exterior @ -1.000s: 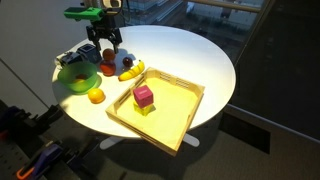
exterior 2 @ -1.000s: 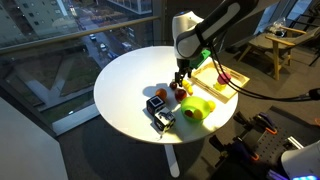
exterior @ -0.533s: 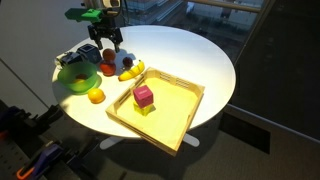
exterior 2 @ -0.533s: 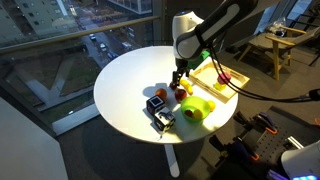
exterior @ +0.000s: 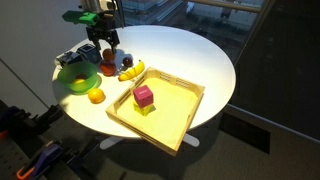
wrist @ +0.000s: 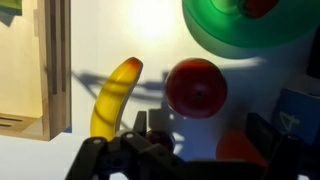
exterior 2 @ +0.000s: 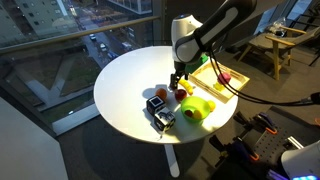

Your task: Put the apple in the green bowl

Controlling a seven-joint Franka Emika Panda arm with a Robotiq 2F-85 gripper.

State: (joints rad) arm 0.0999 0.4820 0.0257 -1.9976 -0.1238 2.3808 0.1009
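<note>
The red apple (wrist: 196, 86) lies on the white round table between a banana (wrist: 113, 95) and the lime-green bowl (wrist: 215, 38). In both exterior views the apple (exterior: 108, 68) (exterior 2: 183, 92) sits next to the green bowl (exterior: 70, 80) (exterior 2: 197, 110). My gripper (wrist: 200, 135) (exterior: 107, 50) (exterior 2: 178, 78) hangs just above the apple. It is open and empty, and the apple lies just ahead of its fingertips in the wrist view.
A wooden tray (exterior: 175, 105) (exterior 2: 222, 88) (wrist: 52, 70) holds a magenta cube (exterior: 143, 96) and a yellow block. An orange fruit (exterior: 96, 95) lies near the table's edge. A blue-black box (exterior: 73, 57) (exterior 2: 158, 106) stands beside the bowl. Something red lies in the bowl (wrist: 258, 6).
The gripper has shifted only slightly over the apple. The fruits, bowl and tray have not moved.
</note>
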